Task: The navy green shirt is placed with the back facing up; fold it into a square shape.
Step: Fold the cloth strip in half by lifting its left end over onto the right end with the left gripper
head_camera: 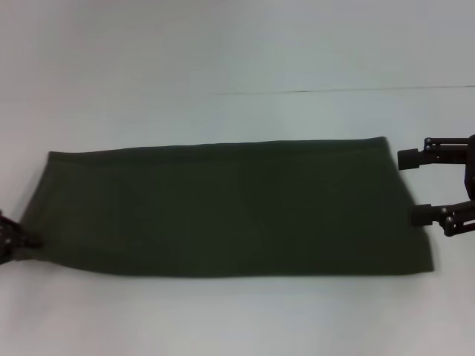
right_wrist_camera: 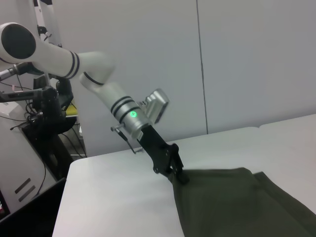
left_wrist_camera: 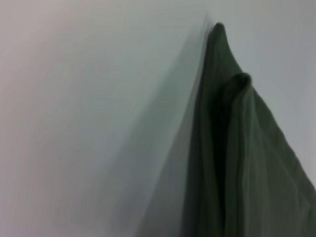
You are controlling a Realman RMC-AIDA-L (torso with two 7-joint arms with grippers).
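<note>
The navy green shirt (head_camera: 230, 208) lies flat on the white table (head_camera: 223, 59) as a long dark band, plain side up. My right gripper (head_camera: 415, 187) is open at the band's right end, one finger level with the far corner and the other lower down that edge. My left gripper (head_camera: 15, 241) sits at the band's near left corner, mostly cut off by the head view's edge. In the right wrist view the left gripper (right_wrist_camera: 180, 176) closes to a point on the corner of the shirt (right_wrist_camera: 237, 202). Layered cloth of the shirt (left_wrist_camera: 256, 168) rises to a peak in the left wrist view.
A thin seam (head_camera: 334, 91) crosses the table behind the shirt. Beyond the table's far end, in the right wrist view, stand a rack of equipment and cables (right_wrist_camera: 44, 113) and a grey wall (right_wrist_camera: 247, 59).
</note>
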